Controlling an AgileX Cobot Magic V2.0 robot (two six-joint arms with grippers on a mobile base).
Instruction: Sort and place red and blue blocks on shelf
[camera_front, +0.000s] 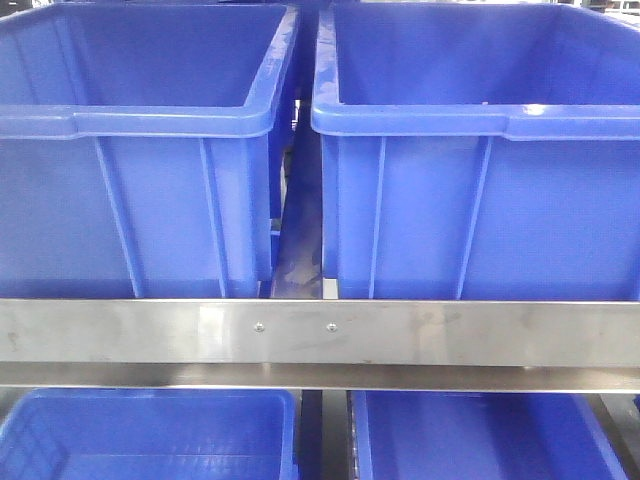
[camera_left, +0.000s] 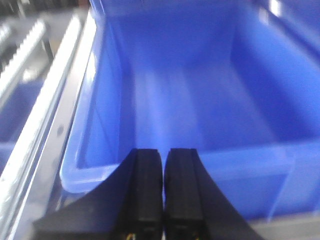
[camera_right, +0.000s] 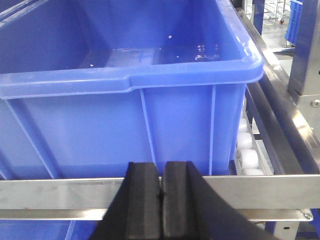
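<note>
No red or blue block shows in any view. The shelf's brushed steel front rail (camera_front: 300, 332) with two small screws crosses the front view below two big blue bins. My left gripper (camera_left: 163, 152) is shut with nothing between its black fingers, hovering at the near rim of an empty blue bin (camera_left: 200, 100). My right gripper (camera_right: 161, 166) is also shut and empty, sitting in front of the shelf rail (camera_right: 60, 192) and below the rim of another blue bin (camera_right: 130, 80). Neither gripper appears in the front view.
Upper left bin (camera_front: 140, 120) and upper right bin (camera_front: 480, 120) stand side by side with a narrow gap. Two more blue bins (camera_front: 150, 435) sit on the tier below. White rollers (camera_right: 247, 150) and a steel upright (camera_right: 305, 55) lie right of the right-hand bin.
</note>
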